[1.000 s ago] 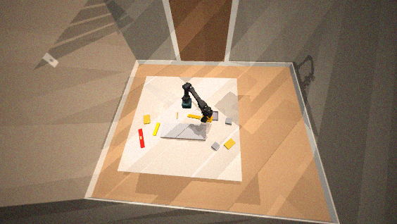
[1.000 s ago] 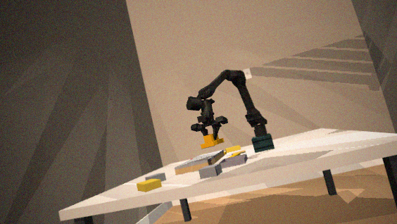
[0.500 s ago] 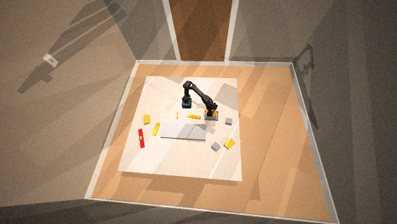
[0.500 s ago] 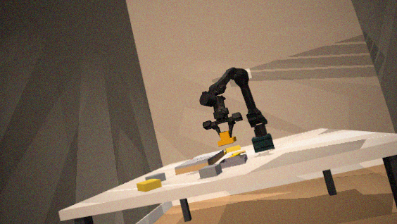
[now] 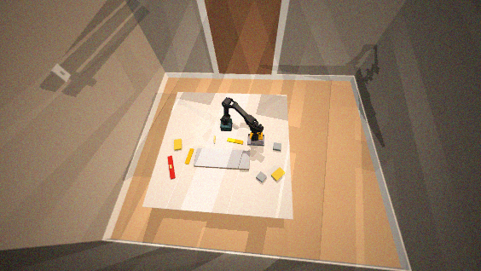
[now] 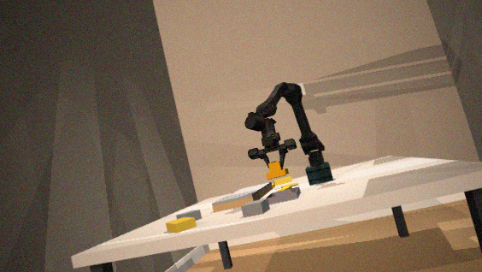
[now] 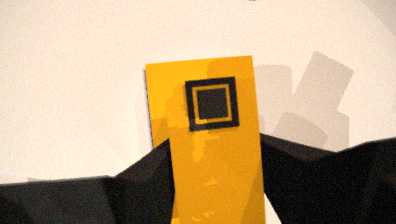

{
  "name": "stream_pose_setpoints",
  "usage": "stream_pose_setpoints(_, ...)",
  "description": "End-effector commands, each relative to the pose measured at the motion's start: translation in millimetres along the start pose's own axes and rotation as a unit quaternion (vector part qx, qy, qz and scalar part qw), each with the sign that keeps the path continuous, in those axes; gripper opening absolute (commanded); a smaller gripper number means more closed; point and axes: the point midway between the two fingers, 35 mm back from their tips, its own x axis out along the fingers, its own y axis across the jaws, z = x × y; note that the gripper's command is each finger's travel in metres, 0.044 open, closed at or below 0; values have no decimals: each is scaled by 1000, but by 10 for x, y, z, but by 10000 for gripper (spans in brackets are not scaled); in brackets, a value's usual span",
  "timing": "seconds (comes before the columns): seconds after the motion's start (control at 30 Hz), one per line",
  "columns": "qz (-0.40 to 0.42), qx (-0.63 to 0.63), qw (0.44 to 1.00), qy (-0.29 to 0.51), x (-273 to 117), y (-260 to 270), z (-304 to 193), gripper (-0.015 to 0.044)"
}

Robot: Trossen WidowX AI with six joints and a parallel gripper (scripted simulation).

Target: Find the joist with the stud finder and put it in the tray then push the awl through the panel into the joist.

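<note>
The gripper (image 5: pixel 256 135) (image 6: pixel 276 165) (image 7: pixel 208 140) is closed on the orange stud finder (image 5: pixel 259 136) (image 6: pixel 276 172) (image 7: pixel 215 167), which sits between its fingers and hangs below them, raised off the table (image 5: pixel 209 192) (image 6: pixel 171 244) (image 7: pixel 75 110). Seen from the wrist, one finger presses at 9 o'clock and the other at 3 o'clock, with the square dark marking (image 7: pixel 212 104) toward 12 o'clock. From the top, the stud finder overlaps the grey tray (image 5: pixel 262 143) (image 6: pixel 286 195), which lies at about 2 o'clock from the middle of the floor panel (image 5: pixel 215 160) (image 6: pixel 232 204). The gripper and stud finder cover part of the tray there, so its inside is hard to read, and the exact height over it is unclear. The wrist picture cuts off the stud finder's 6 o'clock end. The awl is too small to pick out surely, and the joist is hidden.
</note>
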Motion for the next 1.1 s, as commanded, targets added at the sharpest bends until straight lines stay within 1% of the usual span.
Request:
stream_pose_setpoints(0.0, 0, 2, 1000, 1, 105, -4, -20, 0)
stream_pose_setpoints(0.83, 0, 2, 1000, 1, 621, 10, -193, 0)
stream_pose_setpoints(1.07, 0, 2, 1000, 1, 686, 11, -214, 0)
